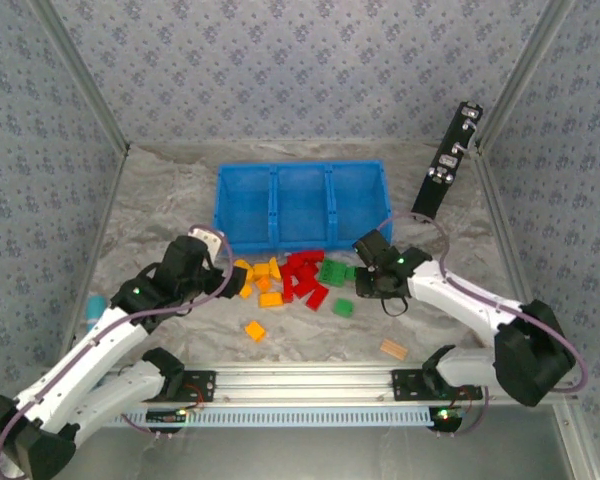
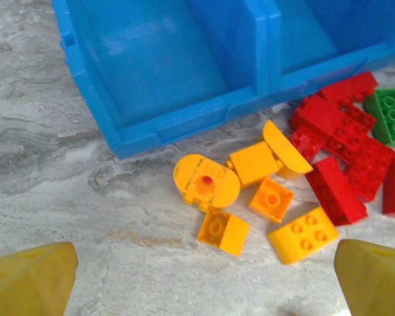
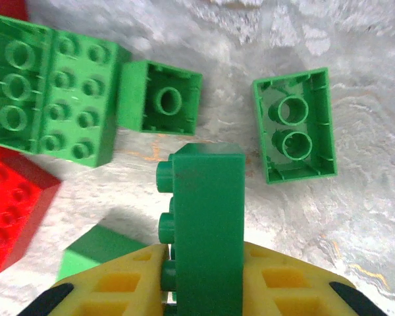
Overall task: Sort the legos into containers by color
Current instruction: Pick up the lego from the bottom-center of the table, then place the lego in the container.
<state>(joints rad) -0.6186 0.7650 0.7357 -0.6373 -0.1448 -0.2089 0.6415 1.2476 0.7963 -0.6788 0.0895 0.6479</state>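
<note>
**Green pick in hand**

Left claw [image 2: 201, 280] spread wide, hovering over the orange bricks [image 2: 250, 197] mid-tabletop. Right claw [image 1: 368, 276] pinching a green brick [image 3: 207, 217] on edge among the other greens. Next, I'd say: lift clear and carry it to one compartment of the blue tray [image 1: 250, 246] toward the far edge.

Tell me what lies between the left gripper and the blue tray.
In the left wrist view, a cluster of orange-yellow bricks lies on the marbled table between the open left gripper and the blue tray.
</note>
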